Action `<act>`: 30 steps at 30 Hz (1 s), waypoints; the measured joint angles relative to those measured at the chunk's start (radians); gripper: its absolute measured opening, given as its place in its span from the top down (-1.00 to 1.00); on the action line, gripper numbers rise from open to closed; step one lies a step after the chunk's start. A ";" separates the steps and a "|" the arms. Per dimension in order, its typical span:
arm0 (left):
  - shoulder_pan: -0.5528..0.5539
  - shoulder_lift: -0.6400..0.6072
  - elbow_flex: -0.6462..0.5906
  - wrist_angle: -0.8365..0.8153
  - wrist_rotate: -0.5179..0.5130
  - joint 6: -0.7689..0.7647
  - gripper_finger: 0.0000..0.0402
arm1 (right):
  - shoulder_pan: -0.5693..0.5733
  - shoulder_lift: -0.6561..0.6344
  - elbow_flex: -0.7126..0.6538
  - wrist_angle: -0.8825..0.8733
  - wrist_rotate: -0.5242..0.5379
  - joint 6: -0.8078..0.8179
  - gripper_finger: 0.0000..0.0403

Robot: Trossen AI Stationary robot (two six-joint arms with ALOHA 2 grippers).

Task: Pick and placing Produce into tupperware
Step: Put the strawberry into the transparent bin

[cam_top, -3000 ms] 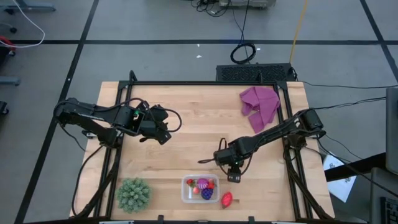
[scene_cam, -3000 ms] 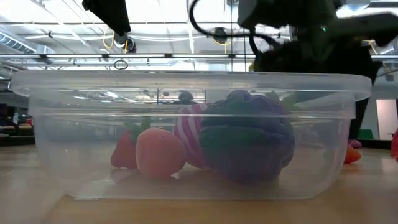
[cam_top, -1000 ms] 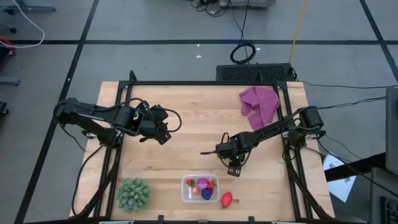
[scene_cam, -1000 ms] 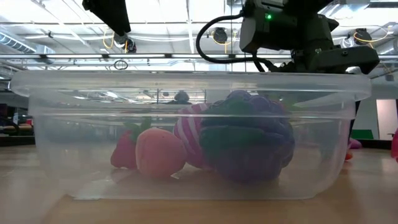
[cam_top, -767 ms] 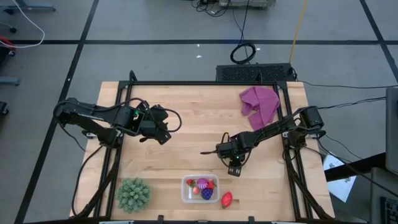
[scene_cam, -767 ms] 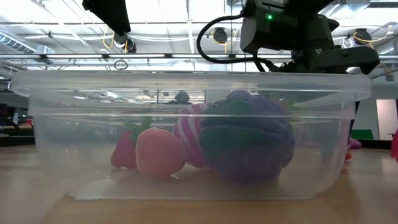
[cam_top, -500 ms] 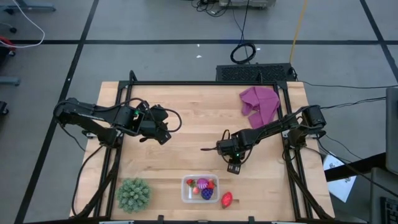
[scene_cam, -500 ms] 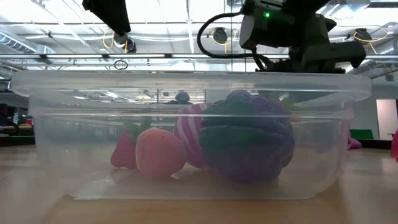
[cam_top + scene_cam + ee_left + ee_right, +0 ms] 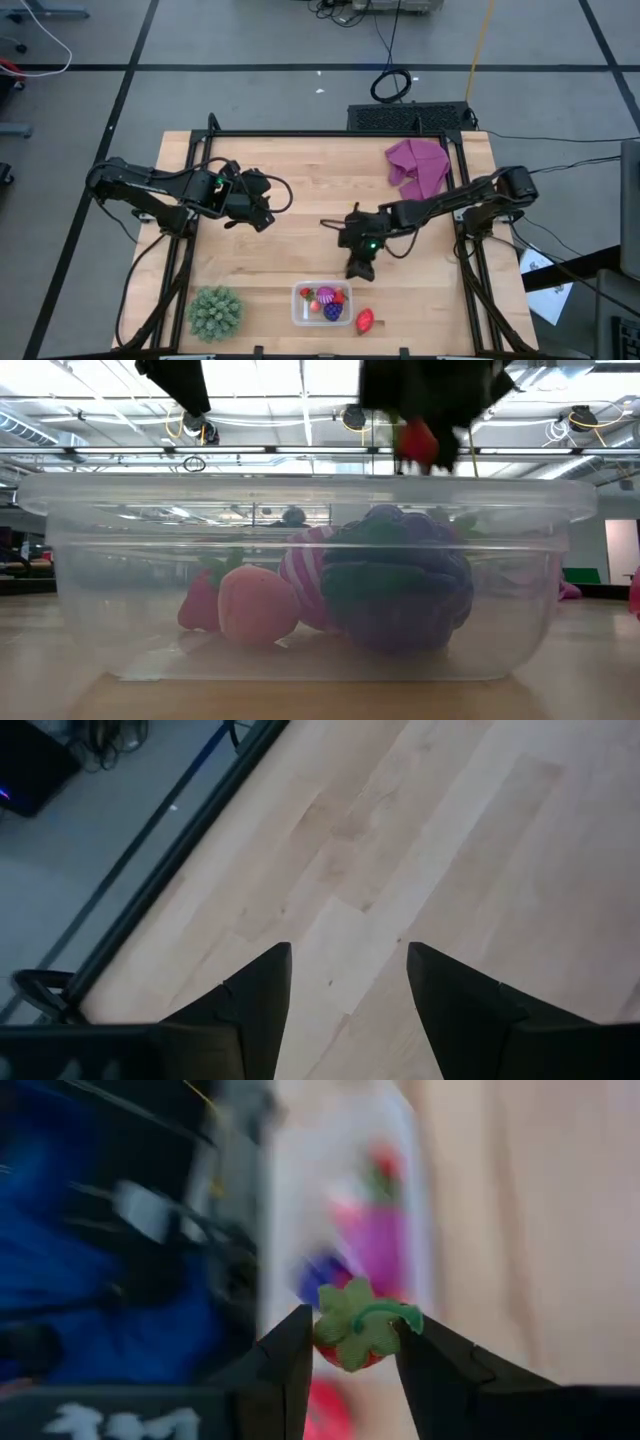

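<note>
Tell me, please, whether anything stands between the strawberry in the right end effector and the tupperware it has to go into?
Nothing visible does. The right end effector holds the strawberry just short of the open tupperware; the table between them is bare. The loose strawberry lies beside the box, out of the way.

Overhead and table-level views, both on the tupperware (image 9: 321, 304).

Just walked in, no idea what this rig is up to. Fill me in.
The right pincer holds a strawberry above the table, just behind the clear box, which already has several toy fruits in it. One red piece lies on the table beside the box. The left arm waits at the table's left.
</note>
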 joint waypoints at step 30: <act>0.073 0.000 0.000 -0.044 -0.030 0.063 -0.03 | 0.150 0.373 0.429 -0.088 -0.049 -0.243 0.41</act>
